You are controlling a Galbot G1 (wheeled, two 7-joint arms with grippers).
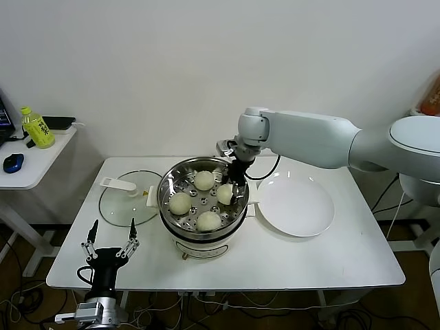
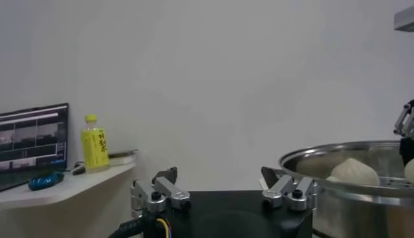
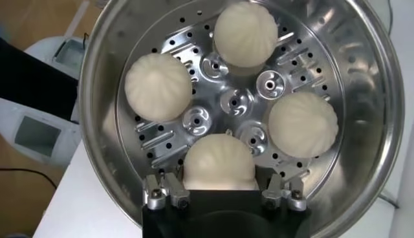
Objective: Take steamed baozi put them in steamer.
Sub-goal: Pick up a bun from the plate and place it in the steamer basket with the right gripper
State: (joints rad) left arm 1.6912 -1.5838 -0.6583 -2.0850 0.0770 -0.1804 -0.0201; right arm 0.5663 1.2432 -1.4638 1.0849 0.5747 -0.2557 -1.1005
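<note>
Gripping a steamed baozi [image 3: 218, 163] inside the steamer [image 1: 167, 184].
Right end effector [image 3: 218, 194] half-spread, fingers flanking the bun; left end effector [image 1: 110, 238] idle, fingers spread.

glass lid [image 1: 128, 197] and white plate [image 1: 295, 205] on table [image 1: 330, 265]; bottle [image 1: 37, 128] on side desk [image 1: 27, 175].

Nearest baozi [image 3: 218, 163] part-hidden by right gripper [image 3: 218, 194]; grip unclear.
</note>
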